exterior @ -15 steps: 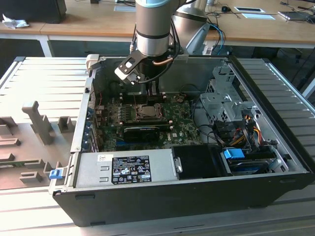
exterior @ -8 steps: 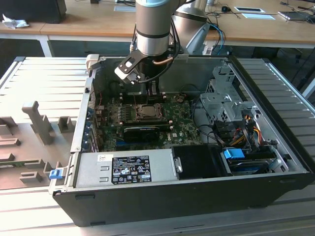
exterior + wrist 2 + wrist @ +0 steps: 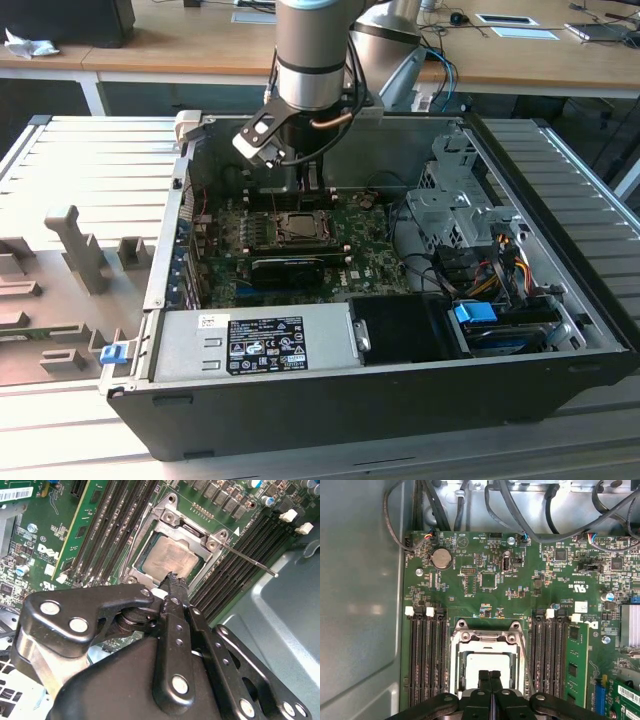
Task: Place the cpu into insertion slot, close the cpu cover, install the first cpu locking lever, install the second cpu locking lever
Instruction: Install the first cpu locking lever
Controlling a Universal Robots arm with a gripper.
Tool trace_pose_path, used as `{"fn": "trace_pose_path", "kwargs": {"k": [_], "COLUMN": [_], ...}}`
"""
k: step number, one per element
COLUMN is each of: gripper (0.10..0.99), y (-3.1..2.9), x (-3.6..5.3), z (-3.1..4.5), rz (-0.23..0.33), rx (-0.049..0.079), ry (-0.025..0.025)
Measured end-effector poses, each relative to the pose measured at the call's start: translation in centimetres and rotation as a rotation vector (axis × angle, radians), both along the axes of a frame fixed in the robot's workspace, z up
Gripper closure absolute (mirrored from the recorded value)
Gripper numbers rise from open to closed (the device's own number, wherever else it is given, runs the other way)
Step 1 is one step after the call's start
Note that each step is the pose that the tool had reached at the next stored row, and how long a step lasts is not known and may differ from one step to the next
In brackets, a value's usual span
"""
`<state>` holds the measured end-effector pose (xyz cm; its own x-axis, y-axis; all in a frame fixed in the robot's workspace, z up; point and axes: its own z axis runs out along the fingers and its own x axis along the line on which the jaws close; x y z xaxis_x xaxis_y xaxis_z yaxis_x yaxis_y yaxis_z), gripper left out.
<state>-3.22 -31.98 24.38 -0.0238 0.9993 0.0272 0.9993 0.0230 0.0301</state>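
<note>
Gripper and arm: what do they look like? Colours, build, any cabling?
Arm: a silver-grey cylindrical tube with a dark band around it. Gripper: matte black linkage bars joined by round silvery pins. Its slim black fingers have small holes along them and ridged tips. In the exterior view, a brownish cable loops at the wrist.

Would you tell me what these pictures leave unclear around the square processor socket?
- Silvery-grey square cpu: one edge hidden behind the black gripper in both wrist views.
- Whether the gripper touches it: cannot tell.
- Thin metal locking lever: latching unclear; too small in the exterior view.
</note>
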Motion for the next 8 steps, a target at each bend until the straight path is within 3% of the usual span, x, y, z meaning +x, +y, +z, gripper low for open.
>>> {"fn": "trace_pose_path", "kwargs": {"k": [8], "gripper": [0.98], "y": [0.0], "x": [0.0], "z": [0.1], "rz": [0.0], "rx": [0.0], "ry": [0.0001]}}
